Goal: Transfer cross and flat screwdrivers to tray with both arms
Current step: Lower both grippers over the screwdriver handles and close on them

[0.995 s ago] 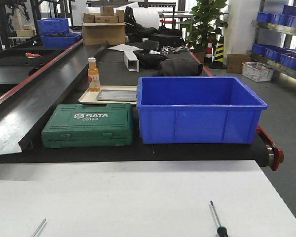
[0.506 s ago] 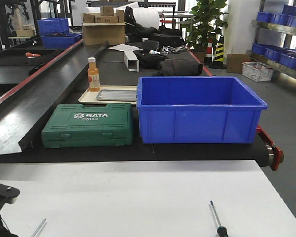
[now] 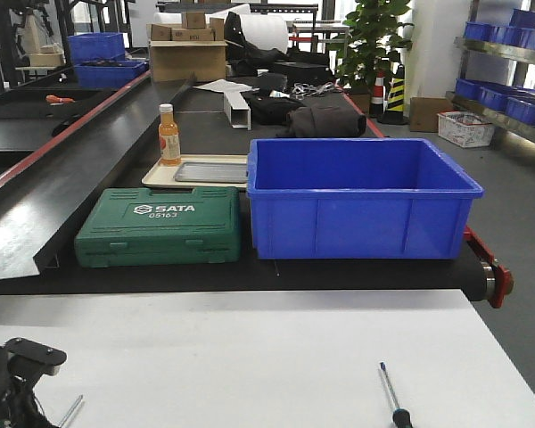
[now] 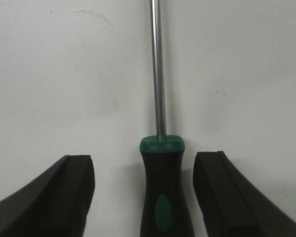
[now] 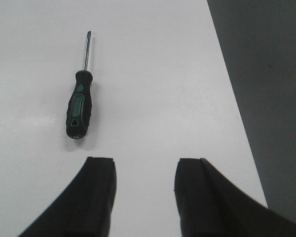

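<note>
The left pincer (image 4: 144, 165), left wrist view: black fingers (image 4: 71, 187) apart, straddling the handle of the left black-and-green rubber-handled screwdriver (image 4: 159, 89) with gaps either side, no contact. The tool lies flat on the white worktop (image 4: 64, 74), tip out of frame.

Right wrist view: the right pincer (image 5: 144, 168) is also apart, empty, over bare worktop. The right black-and-green screwdriver (image 5: 79, 106), tip looks flat, lies ahead and to its left, clear of both fingers.

Front view: the black left arm (image 3: 18, 366) now fills the lower-left corner; absent a second ago, only just edging in half a second ago. So the left side has lined up and closing looks next, while the right side lags. Both screwdrivers unmoved. The grey brushed-metal rectangular tray (image 3: 210, 172) sits well back, behind the green SATA tool case (image 3: 160, 227). Nothing transferred yet.
</note>
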Controlling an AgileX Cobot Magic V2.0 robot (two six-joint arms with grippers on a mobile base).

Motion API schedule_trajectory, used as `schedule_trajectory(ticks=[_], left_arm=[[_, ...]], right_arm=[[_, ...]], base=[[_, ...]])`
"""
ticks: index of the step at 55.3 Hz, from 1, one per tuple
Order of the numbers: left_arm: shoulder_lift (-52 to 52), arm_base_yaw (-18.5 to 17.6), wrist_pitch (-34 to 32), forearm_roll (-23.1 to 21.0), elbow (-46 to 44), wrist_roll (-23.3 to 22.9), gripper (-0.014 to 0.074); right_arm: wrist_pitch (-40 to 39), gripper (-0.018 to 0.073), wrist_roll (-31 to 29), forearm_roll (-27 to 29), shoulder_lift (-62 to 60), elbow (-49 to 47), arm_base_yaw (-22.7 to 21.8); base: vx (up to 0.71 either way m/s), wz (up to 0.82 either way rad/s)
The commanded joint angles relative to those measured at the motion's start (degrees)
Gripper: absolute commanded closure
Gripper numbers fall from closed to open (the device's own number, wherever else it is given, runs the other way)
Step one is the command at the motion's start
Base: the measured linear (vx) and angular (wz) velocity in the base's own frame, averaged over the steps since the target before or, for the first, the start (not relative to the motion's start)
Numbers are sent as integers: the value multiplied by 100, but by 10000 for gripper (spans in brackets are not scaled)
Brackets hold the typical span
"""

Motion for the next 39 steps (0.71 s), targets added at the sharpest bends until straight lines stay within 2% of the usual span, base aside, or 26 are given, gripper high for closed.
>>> schedule_trajectory(ticks=[1,16,21,31,39], left_arm=[[-155,-18,-175,-11,-181,-5,52],[-87,-18,-238,-11,-181,-5,52],[-31,-22,-264,-170,-181,-10,52],[132,-22,-230,-321,-181,-10,52],[229,-22,-123,-397,-181,-10,52]], right_arm=[[-208,176,-10,-33,-14,-193,-28],[299,174,9,36,-14,-213,-28],[510,174,9,66,28,-300,-28],[1033,171,-17,66,482,-807,-28],[1033,171,-80,114,1103,-1247,-17]], base=[[0,0],[0,0],[0,0],[0,0],[0,0]])
